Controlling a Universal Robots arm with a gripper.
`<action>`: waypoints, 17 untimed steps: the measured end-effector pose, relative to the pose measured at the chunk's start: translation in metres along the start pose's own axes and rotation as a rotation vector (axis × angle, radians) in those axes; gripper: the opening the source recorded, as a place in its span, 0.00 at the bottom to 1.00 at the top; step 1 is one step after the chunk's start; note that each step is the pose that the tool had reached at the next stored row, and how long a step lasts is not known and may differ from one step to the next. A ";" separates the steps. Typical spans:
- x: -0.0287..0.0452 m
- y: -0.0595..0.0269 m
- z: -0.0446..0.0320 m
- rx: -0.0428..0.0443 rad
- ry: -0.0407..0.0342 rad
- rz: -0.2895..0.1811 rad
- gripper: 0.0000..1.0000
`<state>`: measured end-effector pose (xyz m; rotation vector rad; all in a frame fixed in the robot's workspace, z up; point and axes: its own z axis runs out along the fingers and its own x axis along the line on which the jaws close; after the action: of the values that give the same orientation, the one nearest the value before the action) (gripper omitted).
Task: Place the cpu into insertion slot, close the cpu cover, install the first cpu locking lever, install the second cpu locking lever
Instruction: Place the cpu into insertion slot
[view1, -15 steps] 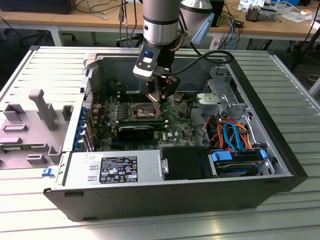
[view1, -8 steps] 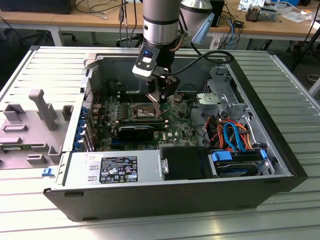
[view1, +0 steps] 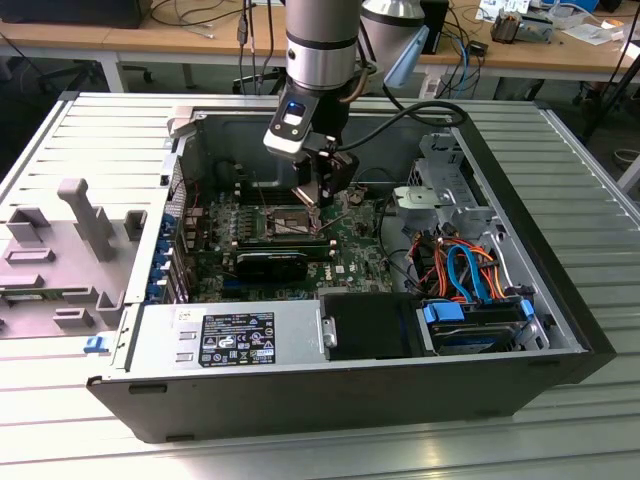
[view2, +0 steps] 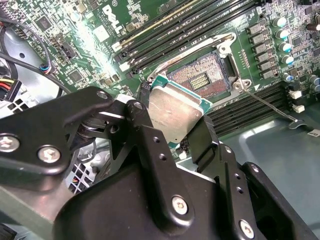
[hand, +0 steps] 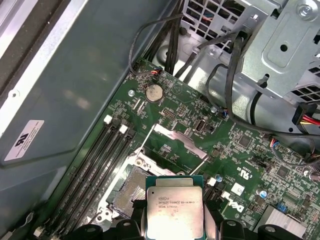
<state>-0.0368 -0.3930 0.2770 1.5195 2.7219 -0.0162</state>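
Two fingers (view2: 150, 142) clamp one cpu (view2: 172, 112) — near one socket (view2: 200, 76).

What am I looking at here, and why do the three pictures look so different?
A robot arm reaches into an open computer case lying on a slatted metal table. The exterior view is from a camera off the arm; both wrist views come from cameras riding on the arm, looking down at the green motherboard. The arm's gripper, a two-fingered clamp, holds the cpu, a small silver chip, just above the open socket, not yet in it.
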 end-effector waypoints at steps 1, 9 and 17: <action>0.0000 0.0000 0.0000 0.0000 0.0000 0.002 0.54; 0.0000 0.0000 0.0000 0.0004 0.0000 0.016 0.54; 0.0000 0.0000 0.0000 0.0007 -0.0001 0.029 0.54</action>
<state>-0.0368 -0.3930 0.2770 1.5589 2.6997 -0.0166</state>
